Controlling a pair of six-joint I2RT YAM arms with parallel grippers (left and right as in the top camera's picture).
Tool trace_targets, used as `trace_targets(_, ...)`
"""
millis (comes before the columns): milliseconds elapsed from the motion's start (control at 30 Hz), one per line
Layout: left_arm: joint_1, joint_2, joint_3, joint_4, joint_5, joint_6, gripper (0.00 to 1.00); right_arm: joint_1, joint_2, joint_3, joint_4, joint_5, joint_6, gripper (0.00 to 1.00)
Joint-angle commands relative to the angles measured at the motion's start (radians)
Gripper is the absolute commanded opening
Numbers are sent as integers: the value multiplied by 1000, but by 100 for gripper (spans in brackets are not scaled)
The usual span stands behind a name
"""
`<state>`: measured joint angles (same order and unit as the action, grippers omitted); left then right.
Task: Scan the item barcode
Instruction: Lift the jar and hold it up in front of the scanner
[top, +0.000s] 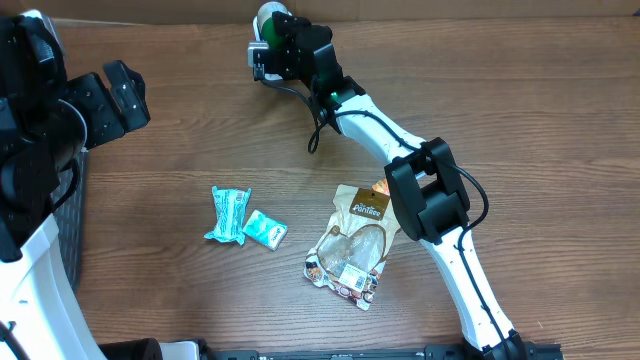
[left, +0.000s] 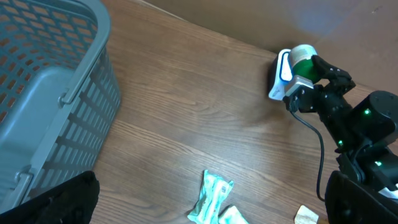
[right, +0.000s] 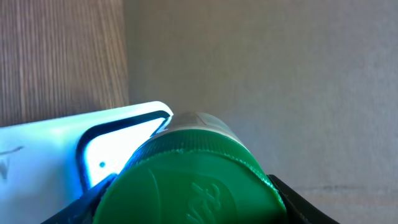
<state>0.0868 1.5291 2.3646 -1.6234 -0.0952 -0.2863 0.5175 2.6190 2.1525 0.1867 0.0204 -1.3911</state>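
Note:
The item, a white container with a green lid, is held at the far edge of the table, and my right gripper is shut on it. In the right wrist view the green lid fills the bottom, wedged between the dark fingers. A white barcode scanner stands right beside the container, lit blue along its edge. From the left wrist view, the scanner touches or nearly touches the container. My left gripper hovers open over the left side, its fingers far apart and empty.
A grey plastic basket stands at the left. Two teal packets and a brown snack pouch lie mid-table. A black cable loops off the right arm.

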Motion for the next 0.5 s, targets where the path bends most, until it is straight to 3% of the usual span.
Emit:
trace_targets(0, 5, 2, 7, 4, -9, -9, 100, -5, -20, 18, 47, 29, -32, 24)
trace_targets(467, 5, 2, 7, 5, -9, -9, 100, -5, -21, 18, 82, 58, -84, 24)
